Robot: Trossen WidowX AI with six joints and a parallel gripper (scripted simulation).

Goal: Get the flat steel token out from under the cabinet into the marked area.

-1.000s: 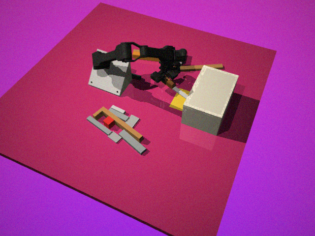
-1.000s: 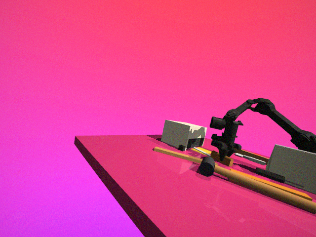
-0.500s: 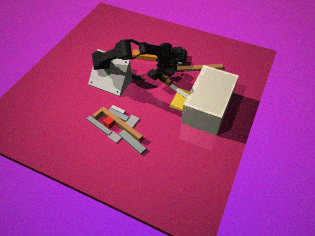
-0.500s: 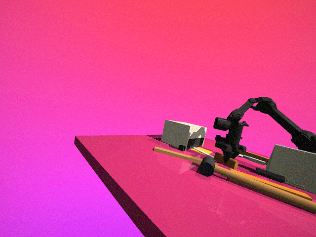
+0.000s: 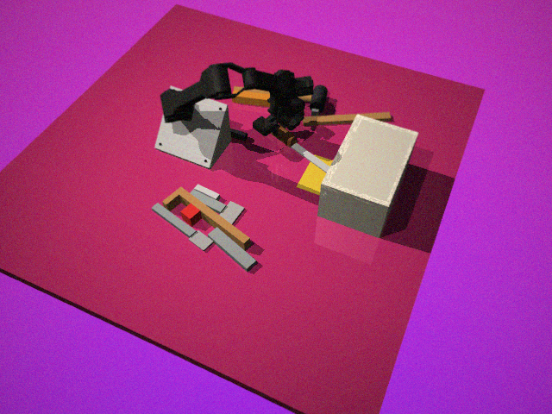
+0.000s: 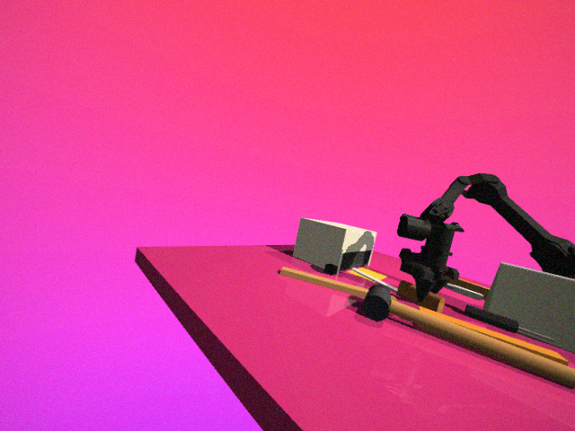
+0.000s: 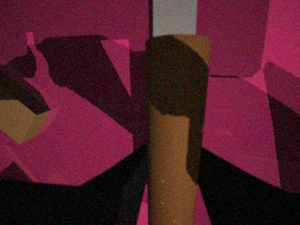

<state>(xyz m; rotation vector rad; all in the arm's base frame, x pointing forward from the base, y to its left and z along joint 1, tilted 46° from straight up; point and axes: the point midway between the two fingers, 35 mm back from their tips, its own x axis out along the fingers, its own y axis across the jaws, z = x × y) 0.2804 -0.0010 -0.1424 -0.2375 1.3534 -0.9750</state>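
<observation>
One wooden handle (image 5: 285, 135) (image 6: 420, 295) (image 7: 174, 131) clamped between partly open gripper fingers (image 5: 171, 209), no legible writingOne wooden handle (image 5: 285, 135) (image 6: 420, 295) (image 7: 174, 131), unlabelled to the eye, gripped between the partly parted fingers

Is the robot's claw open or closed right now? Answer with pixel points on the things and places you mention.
Closed on something: the black claw (image 5: 272, 127) (image 6: 429, 289) (image 7: 171, 151) has its fingers on both sides of a brown rounded handle (image 5: 285, 136) (image 6: 434, 301) (image 7: 171, 141), pressed against it.
</observation>
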